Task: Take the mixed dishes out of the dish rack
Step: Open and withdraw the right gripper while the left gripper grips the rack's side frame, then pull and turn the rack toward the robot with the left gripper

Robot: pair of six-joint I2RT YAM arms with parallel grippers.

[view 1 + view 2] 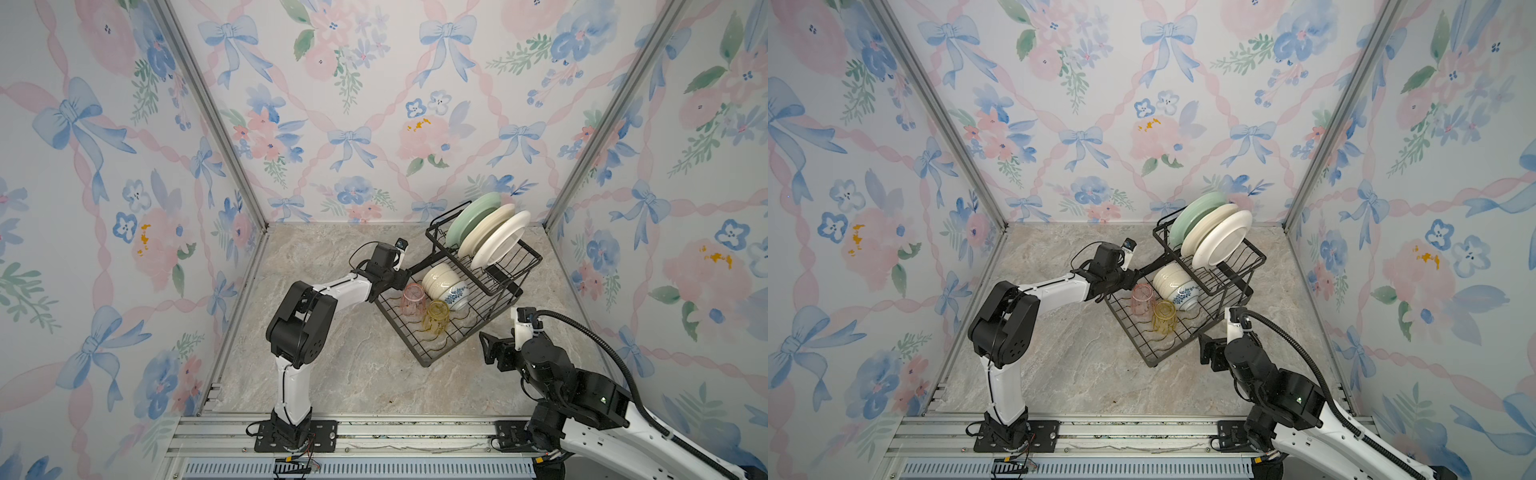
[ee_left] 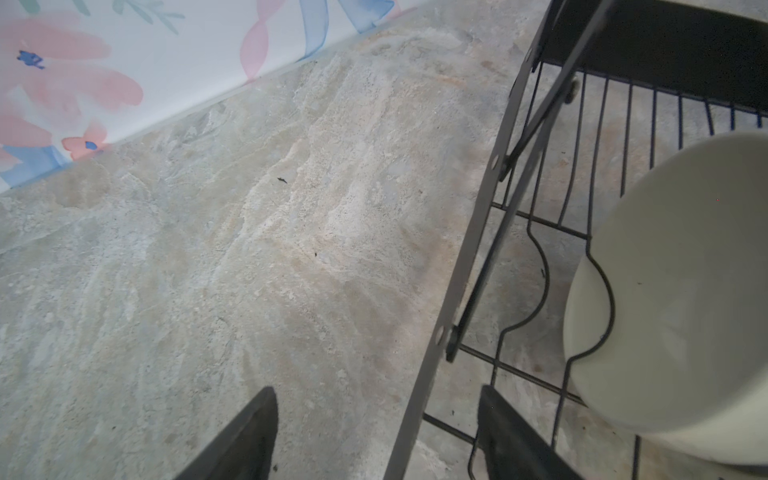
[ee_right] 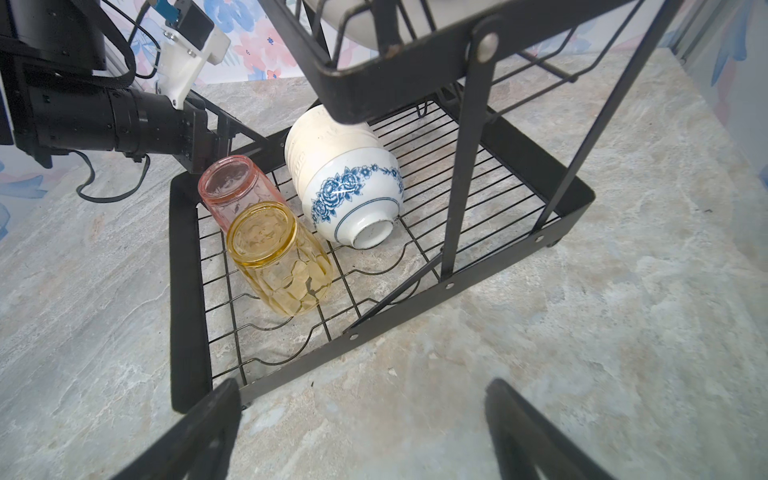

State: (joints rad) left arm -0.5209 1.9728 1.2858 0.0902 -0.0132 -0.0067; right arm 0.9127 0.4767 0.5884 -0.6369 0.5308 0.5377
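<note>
Left pincer (image 2: pixel 378 432), spread astride the black wire dish rack's (image 3: pixel 189 291) rim, is nearer: the inverted pink translucent tumbler (image 1: pixel 412 297) stands just right of it in both top views. Right pincer (image 3: pixel 363 395) gapes too.

The dish rack (image 3: pixel 187 291) is showing black wire. Gleaming are a mint-green plate (image 1: pixel 471 218), two cream plates (image 1: pixel 498 241), a cream bowl (image 3: pixel 324 141), a white bowl (image 3: pixel 353 195) with blue roses, a pink tumbler (image 3: pixel 232 183) and an amber tumbler (image 3: pixel 274 257). The desk (image 1: pixel 332 353) is showing grey-beige marbling.
</note>
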